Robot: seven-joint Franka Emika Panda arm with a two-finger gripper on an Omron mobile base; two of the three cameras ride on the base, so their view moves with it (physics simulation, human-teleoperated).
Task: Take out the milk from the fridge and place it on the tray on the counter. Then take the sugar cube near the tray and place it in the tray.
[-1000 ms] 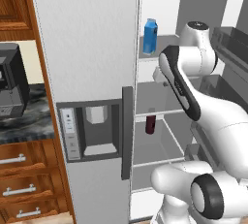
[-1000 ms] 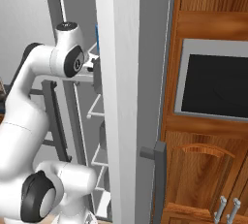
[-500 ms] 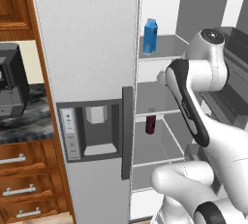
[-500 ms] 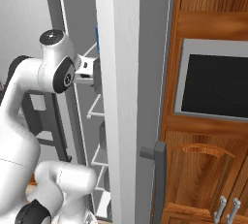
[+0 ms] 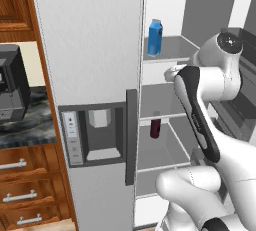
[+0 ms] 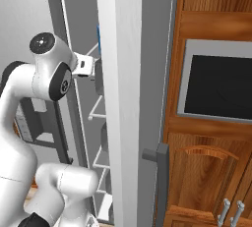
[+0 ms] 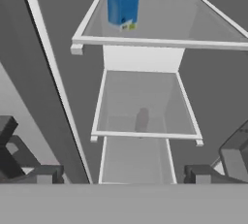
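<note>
The milk (image 5: pixel 155 37), a blue carton, stands upright on an upper shelf of the open fridge (image 5: pixel 90 50). In the hand view the milk (image 7: pixel 122 0) is at the top, on the shelf's left part, well ahead of my gripper (image 7: pixel 121 174). The gripper is open wide, with nothing between its dark fingertips (image 7: pixel 34 173). A blue sliver of the milk (image 6: pixel 99 39) shows past the door's edge. The arm reaches into the fridge from the right, below the carton's shelf. The counter (image 5: pixel 27 125) lies left of the fridge. The tray and the sugar cube are out of view.
A dark red bottle (image 5: pixel 155 129) stands on a lower fridge shelf. The closed left fridge door carries a dispenser panel (image 5: pixel 97 132) and a handle (image 5: pixel 131 137). A dark appliance (image 5: pixel 10 90) sits on the counter above wooden drawers (image 5: pixel 25 185). A built-in oven (image 6: pixel 221 83) flanks the fridge.
The arm's upper joint has swung to the right in the left base view and sunk in the right base view. The milk and the bottle have not moved.
</note>
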